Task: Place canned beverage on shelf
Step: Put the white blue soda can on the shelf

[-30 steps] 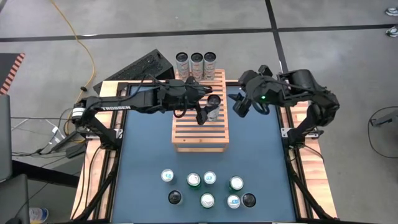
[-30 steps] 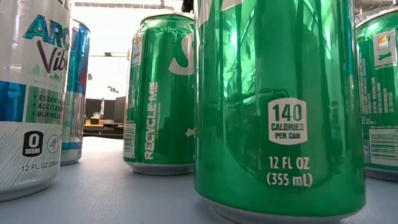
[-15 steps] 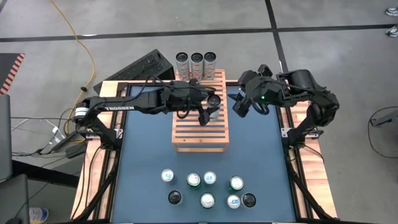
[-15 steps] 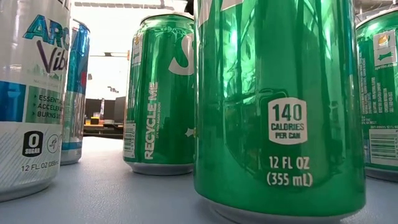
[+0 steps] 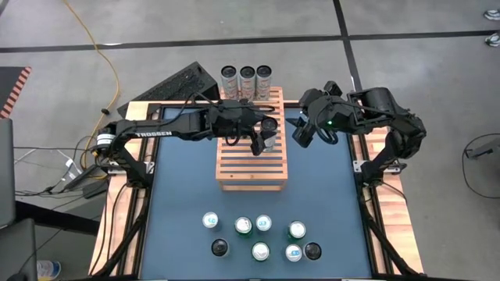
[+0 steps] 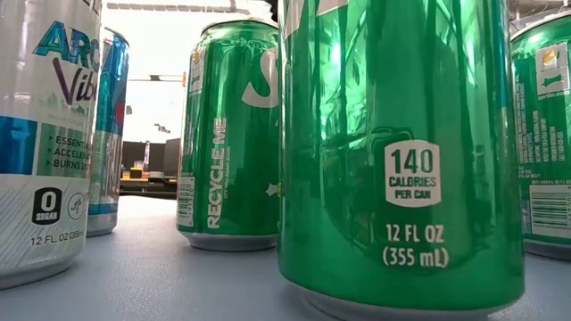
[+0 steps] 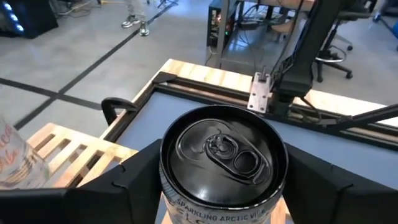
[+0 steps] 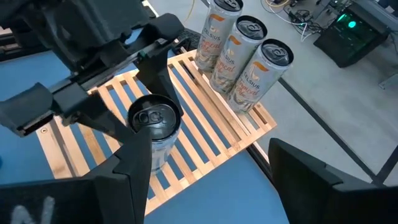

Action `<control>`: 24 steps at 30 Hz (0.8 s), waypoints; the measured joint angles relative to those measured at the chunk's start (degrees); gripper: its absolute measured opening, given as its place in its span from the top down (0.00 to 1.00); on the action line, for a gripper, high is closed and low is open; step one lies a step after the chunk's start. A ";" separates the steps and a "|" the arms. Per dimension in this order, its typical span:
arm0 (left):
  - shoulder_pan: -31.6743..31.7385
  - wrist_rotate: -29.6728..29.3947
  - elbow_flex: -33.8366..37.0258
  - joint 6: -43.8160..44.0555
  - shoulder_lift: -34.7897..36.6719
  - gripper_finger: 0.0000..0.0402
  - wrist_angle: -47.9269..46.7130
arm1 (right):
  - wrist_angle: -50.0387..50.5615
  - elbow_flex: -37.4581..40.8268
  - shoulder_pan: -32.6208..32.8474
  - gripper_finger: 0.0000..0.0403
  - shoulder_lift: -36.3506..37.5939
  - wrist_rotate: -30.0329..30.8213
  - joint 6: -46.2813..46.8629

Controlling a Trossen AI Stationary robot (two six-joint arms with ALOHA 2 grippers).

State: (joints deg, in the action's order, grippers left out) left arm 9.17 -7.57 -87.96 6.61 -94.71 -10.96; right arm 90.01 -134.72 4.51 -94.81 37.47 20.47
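Holding: a black-topped silver beverage can (image 5: pixel 268 128) was pinched by the left gripper (image 5: pixel 263 136).
Position: the can was held upright over the light-brown slatted wooden shelf (image 5: pixel 251 160), near its right edge.
Right gripper (image 5: pixel 301 131): parked beside the shelf, fingers spread.

Yellow cable (image 5: pixel 100 48) trails across grey floor. Black computer tower beside table's far-left corner. Office chair (image 7: pixel 346 25) beyond table.
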 joint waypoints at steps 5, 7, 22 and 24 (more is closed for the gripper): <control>0.15 7.71 0.11 0.24 1.42 0.40 -0.51 | 0.03 0.01 -0.04 0.34 0.23 0.00 -0.14; 0.46 14.86 0.24 0.48 2.99 0.40 -1.56 | 0.00 0.04 -0.04 0.34 0.71 -0.03 -1.02; 4.49 68.68 -1.40 5.46 16.81 0.38 19.97 | -16.28 -0.02 5.04 0.34 4.13 -11.41 -15.18; 3.71 72.43 -1.41 10.18 17.67 0.38 29.22 | -21.15 0.00 6.81 0.34 4.13 -17.06 -20.46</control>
State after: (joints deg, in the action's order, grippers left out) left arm 12.88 64.86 -89.37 16.79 -77.04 18.26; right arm 68.86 -134.72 11.32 -90.67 20.41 0.01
